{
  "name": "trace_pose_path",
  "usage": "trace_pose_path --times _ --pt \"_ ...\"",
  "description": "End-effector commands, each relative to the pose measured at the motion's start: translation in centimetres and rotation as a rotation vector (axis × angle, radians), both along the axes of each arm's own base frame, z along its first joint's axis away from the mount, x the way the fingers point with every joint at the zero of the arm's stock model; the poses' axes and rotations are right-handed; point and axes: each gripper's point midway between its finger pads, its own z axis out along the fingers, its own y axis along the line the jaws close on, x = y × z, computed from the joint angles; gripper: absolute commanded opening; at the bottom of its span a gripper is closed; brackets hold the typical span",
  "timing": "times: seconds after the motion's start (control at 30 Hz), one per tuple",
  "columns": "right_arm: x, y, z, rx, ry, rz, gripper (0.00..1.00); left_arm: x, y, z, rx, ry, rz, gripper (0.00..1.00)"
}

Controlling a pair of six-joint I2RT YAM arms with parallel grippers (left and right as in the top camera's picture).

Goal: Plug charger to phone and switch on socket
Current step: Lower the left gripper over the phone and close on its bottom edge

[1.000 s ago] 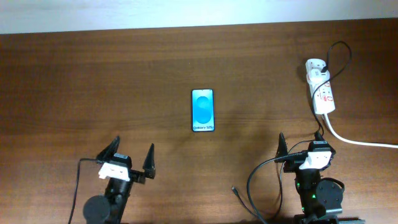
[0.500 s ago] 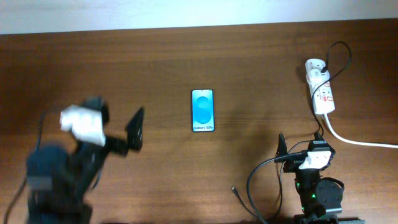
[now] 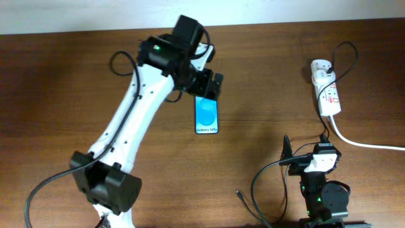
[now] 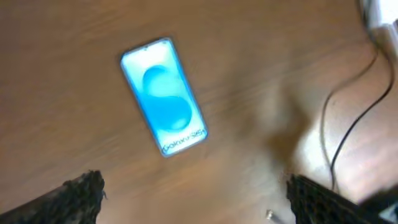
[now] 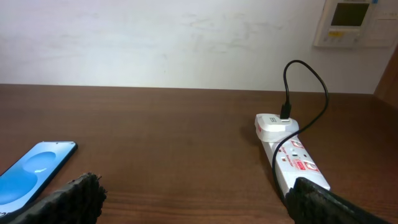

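Observation:
The phone (image 3: 207,117), blue screen up, lies mid-table. My left gripper (image 3: 207,87) hovers open and empty over its far end. In the left wrist view the phone (image 4: 163,96) lies ahead of the open jaws (image 4: 196,199). The white socket (image 3: 327,92) lies at the far right with a white charger plug in it. The charger cable (image 3: 347,54) loops from that plug and runs down past my right arm to its connector tip (image 3: 238,192) near the front edge. My right gripper (image 3: 308,151) is open and empty at the front right. The right wrist view shows its jaws (image 5: 196,202), the socket (image 5: 291,154) and the phone (image 5: 34,171).
The socket's thick white cord (image 3: 367,144) runs off the right edge. My right arm's own black wires (image 3: 266,190) loop near the connector tip. A wall (image 5: 155,37) with a wall panel (image 5: 351,22) stands behind the table.
My left arm has swung from the front left up across the table to above the phone. The right arm, phone and socket have not moved.

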Motion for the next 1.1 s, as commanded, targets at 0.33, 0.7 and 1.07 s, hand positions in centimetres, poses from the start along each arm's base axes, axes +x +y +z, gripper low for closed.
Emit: trace_pose_path --times 0.33,0.7,1.07 --pt "0.0 0.1 -0.3 0.003 0.006 0.000 0.98 1.7 -2.0 -15.6 0.140 0.332 0.347 0.99" --pt "0.0 0.1 -0.3 0.003 0.006 0.000 0.99 4.3 -0.7 -16.8 0.249 0.182 0.449 0.99" --pt "0.0 0.1 -0.3 0.003 0.006 0.000 0.98 3.9 -2.2 -20.1 0.287 0.184 0.374 0.99"
